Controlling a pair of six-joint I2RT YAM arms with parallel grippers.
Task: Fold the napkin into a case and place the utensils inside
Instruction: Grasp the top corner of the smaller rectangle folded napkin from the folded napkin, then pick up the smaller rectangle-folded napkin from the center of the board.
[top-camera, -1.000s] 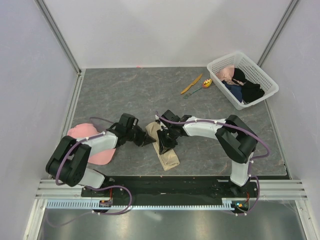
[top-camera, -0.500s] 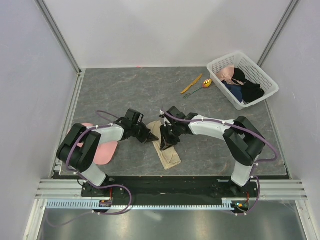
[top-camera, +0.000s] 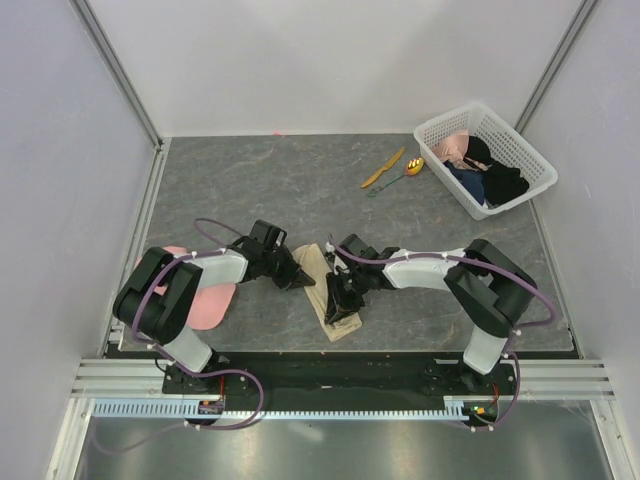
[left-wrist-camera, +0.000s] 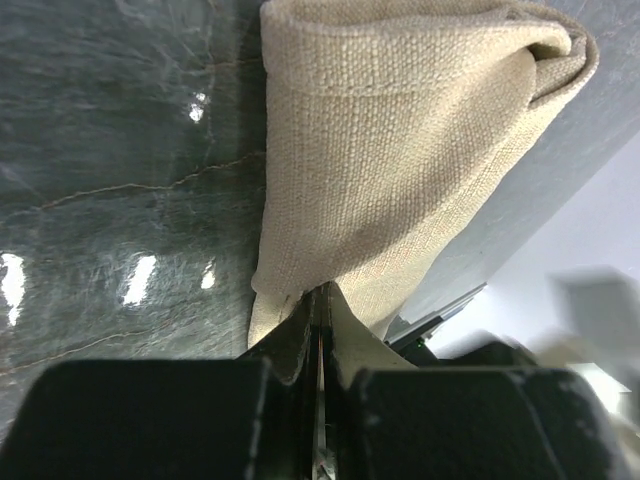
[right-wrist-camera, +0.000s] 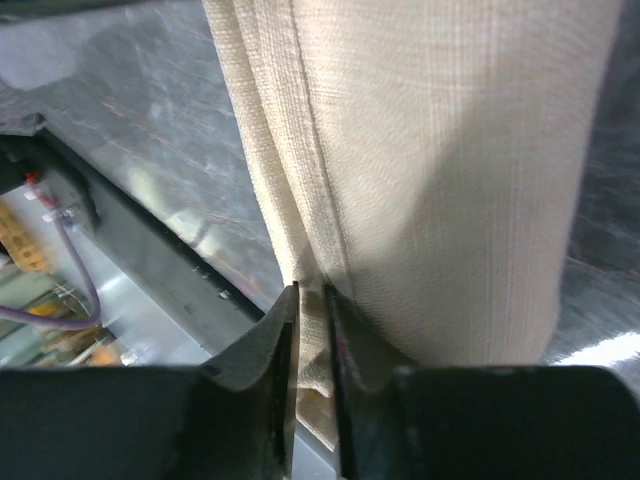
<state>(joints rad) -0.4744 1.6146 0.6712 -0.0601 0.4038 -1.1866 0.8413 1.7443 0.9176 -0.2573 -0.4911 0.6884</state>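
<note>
Folded beige napkin (top-camera: 322, 283) lower centre of the table (top-camera: 250, 190), left gripper (top-camera: 306, 281) pinched tight on its left edge, right gripper (top-camera: 342, 306) nipping a fold, utensils (top-camera: 392, 170) upper right near a basket (top-camera: 448, 118).

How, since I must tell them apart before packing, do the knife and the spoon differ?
The knife is orange all over; the spoon has a yellow-orange bowl on a thin green handle. The knife is a flat strip; the spoon ends in a rounded bowl. The spoon lies nearer the basket. Both lie slanted, side by side on the table, apart from the napkin.
</note>
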